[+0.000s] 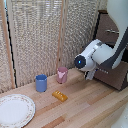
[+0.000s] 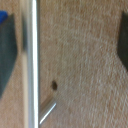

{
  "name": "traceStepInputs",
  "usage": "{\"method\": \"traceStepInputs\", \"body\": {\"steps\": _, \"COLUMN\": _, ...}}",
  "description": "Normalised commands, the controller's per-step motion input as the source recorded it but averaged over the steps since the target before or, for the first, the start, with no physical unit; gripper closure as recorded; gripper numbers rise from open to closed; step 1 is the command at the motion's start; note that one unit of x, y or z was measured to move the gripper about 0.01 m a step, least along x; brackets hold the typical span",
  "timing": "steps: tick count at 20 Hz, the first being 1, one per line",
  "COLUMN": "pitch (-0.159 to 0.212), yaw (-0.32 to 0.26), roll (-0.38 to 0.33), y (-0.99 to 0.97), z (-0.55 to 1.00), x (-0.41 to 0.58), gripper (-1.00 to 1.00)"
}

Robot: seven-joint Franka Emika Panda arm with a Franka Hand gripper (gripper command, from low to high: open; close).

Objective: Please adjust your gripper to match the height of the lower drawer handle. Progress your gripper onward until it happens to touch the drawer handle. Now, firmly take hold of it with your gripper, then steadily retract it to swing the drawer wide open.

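My pincer (image 1: 90, 75) hangs at the front of the dark brown cabinet at the exterior view's right, low on its face but well above the tabletop (image 1: 85, 107). In the wrist view the drawer handle (image 2: 33, 60) shows as a silver bar running straight down the picture, close against the drawer (image 2: 80, 55) front, with one dark finger (image 2: 9, 55) just beside it and the other well apart across the wood. So my pincer is open, holding nothing, and the handle lies between my fingers but far off centre, almost at one finger. The upper handle (image 1: 112, 31) sits higher on the cabinet, so I judge I am level with the lower one. I cannot tell from the blur whether I am touching the bar yet. To do this well, I would shift sideways so the bar sits midway between the fingers, ease forward until the pads reach past it, and only then squeeze; closing from here would push the bar with one finger first and might twist my grip. Then pull straight back, square to the drawer front. The pink cup (image 1: 62, 74), blue cup (image 1: 41, 82), yellow block (image 1: 60, 95) and plate (image 1: 15, 110) stand well away from the cabinet.
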Motion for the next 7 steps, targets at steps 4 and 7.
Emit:
{"method": "traceStepInputs", "body": {"steps": 4, "pitch": 0.088, "yaw": -0.110, "roll": 0.299, "y": 0.40, "z": 0.17, "x": 0.070, "gripper": -1.00}}
{"method": "traceStepInputs", "body": {"steps": 7, "pitch": 0.056, "yaw": -0.130, "roll": 0.298, "y": 0.40, "z": 0.18, "x": 0.116, "gripper": -1.00}}
